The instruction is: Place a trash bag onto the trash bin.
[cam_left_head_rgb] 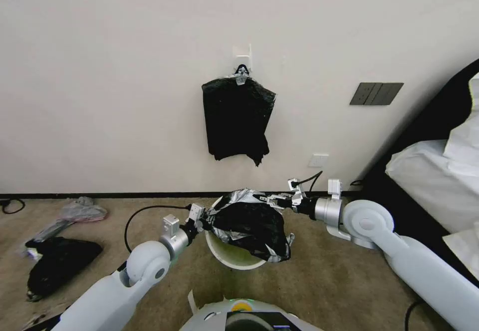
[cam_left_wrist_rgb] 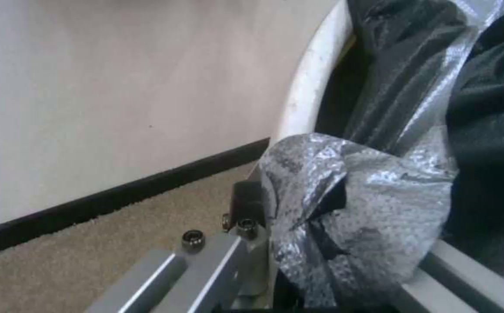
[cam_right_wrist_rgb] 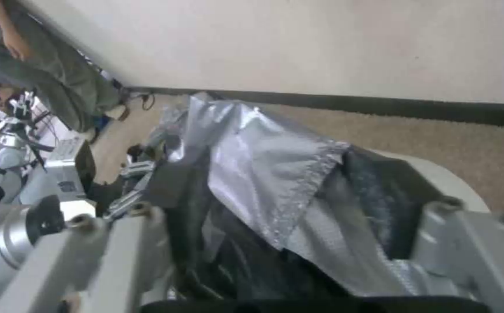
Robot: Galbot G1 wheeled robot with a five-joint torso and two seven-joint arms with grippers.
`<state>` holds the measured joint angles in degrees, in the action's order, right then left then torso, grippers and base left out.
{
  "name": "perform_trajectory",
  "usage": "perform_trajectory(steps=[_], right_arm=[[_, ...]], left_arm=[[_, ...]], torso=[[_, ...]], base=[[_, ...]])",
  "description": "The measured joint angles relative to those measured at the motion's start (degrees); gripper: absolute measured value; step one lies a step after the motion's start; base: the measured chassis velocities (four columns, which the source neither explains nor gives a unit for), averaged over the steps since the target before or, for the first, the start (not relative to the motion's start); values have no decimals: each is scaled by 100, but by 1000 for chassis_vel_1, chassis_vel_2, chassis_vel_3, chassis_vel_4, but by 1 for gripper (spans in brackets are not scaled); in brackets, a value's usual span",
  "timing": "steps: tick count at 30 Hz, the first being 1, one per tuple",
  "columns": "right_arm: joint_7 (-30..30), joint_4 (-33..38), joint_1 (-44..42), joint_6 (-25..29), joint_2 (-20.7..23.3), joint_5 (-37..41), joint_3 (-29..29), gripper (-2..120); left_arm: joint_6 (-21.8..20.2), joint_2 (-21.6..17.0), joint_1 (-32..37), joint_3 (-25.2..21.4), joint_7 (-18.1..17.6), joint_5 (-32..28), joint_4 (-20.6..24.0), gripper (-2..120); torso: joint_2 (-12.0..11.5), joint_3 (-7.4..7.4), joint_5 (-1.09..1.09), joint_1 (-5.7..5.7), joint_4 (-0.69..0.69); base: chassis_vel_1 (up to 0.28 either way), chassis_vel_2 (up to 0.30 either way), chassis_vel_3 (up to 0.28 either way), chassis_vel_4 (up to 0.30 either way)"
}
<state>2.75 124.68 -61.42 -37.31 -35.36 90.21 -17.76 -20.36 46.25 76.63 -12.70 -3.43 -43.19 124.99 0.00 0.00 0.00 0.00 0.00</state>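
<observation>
A: Report the work surface and the room.

B: The floor is tan short-pile carpet (cam_left_head_rgb: 324, 271), meeting a plain off-white wall (cam_left_head_rgb: 124, 71) at a dark baseboard (cam_left_head_rgb: 100, 195). A flat bundle of black bags (cam_left_head_rgb: 237, 121) hangs from a clip on the wall. A dark grey switch panel (cam_left_head_rgb: 375, 93) sits to its right, with a white outlet (cam_left_head_rgb: 318, 160) lower down. A lumpy black sack with grey plastic (cam_left_head_rgb: 57, 263) lies on the carpet at far left. White bedding (cam_left_head_rgb: 434, 181) occupies the right edge.

A: Location of the task items?

B: The round cream-white plastic trash bin (cam_left_head_rgb: 234, 258) stands on the carpet directly ahead of the robot. The thin, glossy black trash bag (cam_left_head_rgb: 249, 223) with silvery folds is draped over the bin mouth, bunched, covering most of the rim and hanging past it on the right side.

A: Gripper status?

B: The left gripper (cam_left_head_rgb: 203, 217) is at the bin's left rim, fingers closed on a wad of bag film. The right gripper (cam_left_head_rgb: 272, 200) is at the far right rim; bag film lies between its spread fingers (cam_right_wrist_rgb: 130, 243), but whether it is clamped cannot be told.
</observation>
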Motion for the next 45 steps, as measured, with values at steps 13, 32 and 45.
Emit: perform_trajectory(steps=[13,32,45], right_arm=[[30,42,-51,39,5,-2,-33,5],[53,202,-70,164,18,-145,-74,38],[96,257,-89,194,25,-166,-97,0]], left_arm=[[-12,41,-102,87,-43,-11,-70,1],[-36,53,-55,115,-62,-10,-15,1],[-52,35,-38,128,-63,-12,39,1]], torso=[[0,0,0,0,0],[0,0,0,0,0],[0,0,0,0,0]], base=[[0,0,0,0],[0,0,0,0],[0,0,0,0]])
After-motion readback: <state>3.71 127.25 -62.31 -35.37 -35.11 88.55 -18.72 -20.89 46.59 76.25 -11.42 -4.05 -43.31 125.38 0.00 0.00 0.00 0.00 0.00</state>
